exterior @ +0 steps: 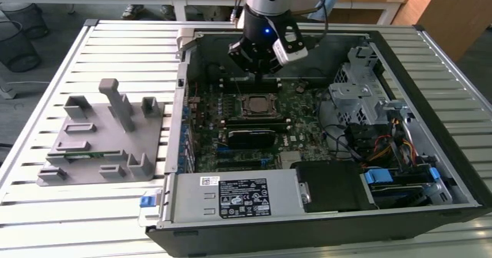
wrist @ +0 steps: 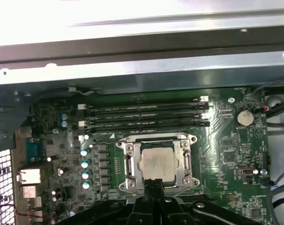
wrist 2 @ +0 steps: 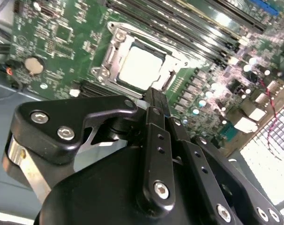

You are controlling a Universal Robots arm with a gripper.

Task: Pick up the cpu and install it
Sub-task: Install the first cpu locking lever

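Note:
The cpu (exterior: 256,105) lies flat in the metal-framed socket (exterior: 256,97) on the green motherboard inside the open computer case. In both wrist views its silvery top (wrist 2: 139,68) (wrist: 156,161) shows, seated within the metal socket frame (wrist: 185,161). My gripper (exterior: 257,68) hangs above the board, just behind the socket in the exterior view. Its black fingers (wrist 2: 155,93) (wrist: 153,183) are pressed together with nothing between them, and their tips sit at the socket's edge, clear of the cpu.
Empty memory slots (wrist: 142,115) run beside the socket. The case wall (exterior: 184,50), a drive cage (exterior: 358,97), cables (exterior: 384,148) and the power supply (exterior: 238,197) ring the board. A grey parts fixture (exterior: 100,137) with a green memory stick (exterior: 77,153) stands on the slatted table.

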